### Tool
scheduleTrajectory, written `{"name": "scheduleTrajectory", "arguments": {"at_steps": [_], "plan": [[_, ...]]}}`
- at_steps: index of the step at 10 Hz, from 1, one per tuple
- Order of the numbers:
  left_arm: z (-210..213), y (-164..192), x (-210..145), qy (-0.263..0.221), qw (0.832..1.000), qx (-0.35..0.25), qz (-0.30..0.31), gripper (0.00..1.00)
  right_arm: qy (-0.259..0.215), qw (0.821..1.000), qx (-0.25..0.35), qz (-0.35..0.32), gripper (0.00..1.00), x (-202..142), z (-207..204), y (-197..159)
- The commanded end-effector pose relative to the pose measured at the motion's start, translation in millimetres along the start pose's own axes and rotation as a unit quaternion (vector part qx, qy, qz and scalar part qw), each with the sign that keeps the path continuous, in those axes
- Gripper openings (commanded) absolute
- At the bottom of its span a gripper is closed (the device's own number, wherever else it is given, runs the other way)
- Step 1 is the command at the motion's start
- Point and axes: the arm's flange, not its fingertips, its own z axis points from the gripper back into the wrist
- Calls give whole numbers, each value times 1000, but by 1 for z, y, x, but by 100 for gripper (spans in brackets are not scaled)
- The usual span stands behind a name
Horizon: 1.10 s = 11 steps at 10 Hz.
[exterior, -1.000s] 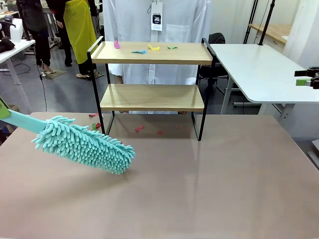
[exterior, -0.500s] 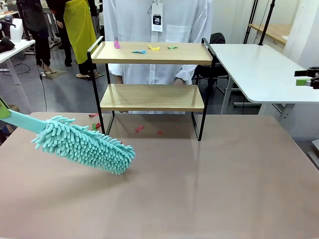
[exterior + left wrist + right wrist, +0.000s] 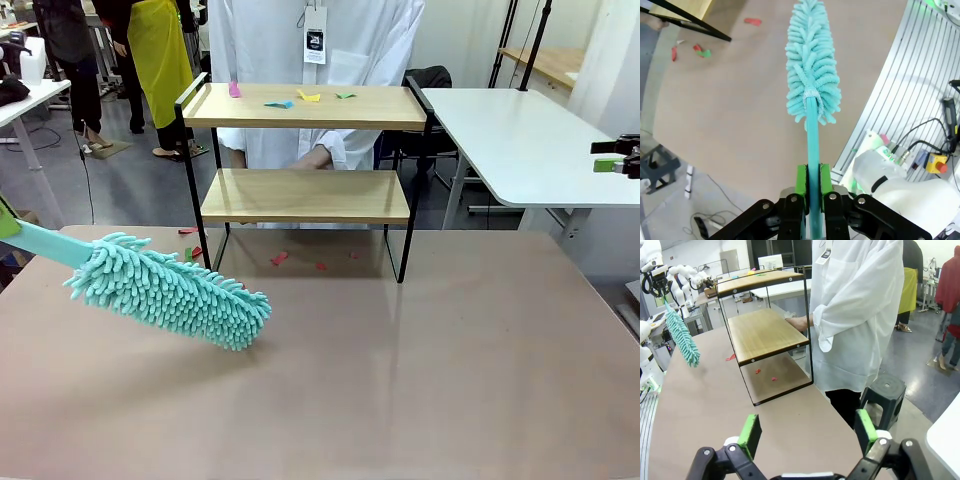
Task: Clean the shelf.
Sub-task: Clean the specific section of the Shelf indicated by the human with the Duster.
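Observation:
The shelf stands at the back middle of the brown table, and several coloured paper scraps lie on its top board. My left gripper is shut on the handle of a teal fluffy duster, whose head hangs low over the table, left of the shelf and in front of it. My right gripper stays open at the far right, away from the shelf. In the right wrist view its fingers stand wide apart with nothing between them. A person's hand is behind the lower board.
Red and green scraps lie on the table under and beside the shelf. A person in a white coat stands right behind the shelf. A white table is at the right, and a black stool stands near the person.
The person's hand has come in from the right behind the shelf and now sits behind the lower board. Both arms and the duster have kept still.

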Motion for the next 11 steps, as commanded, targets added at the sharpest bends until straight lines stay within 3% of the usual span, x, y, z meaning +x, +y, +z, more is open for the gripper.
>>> {"name": "scheduleTrajectory", "arguments": {"at_steps": [1,11], "plan": [[-1,0,-2,-8,1000,-8,0,13,0,1000,0,2,100,3,-1,1],[-1,0,-2,-8,1000,-8,0,13,0,1000,0,2,100,3,-1,1]]}}
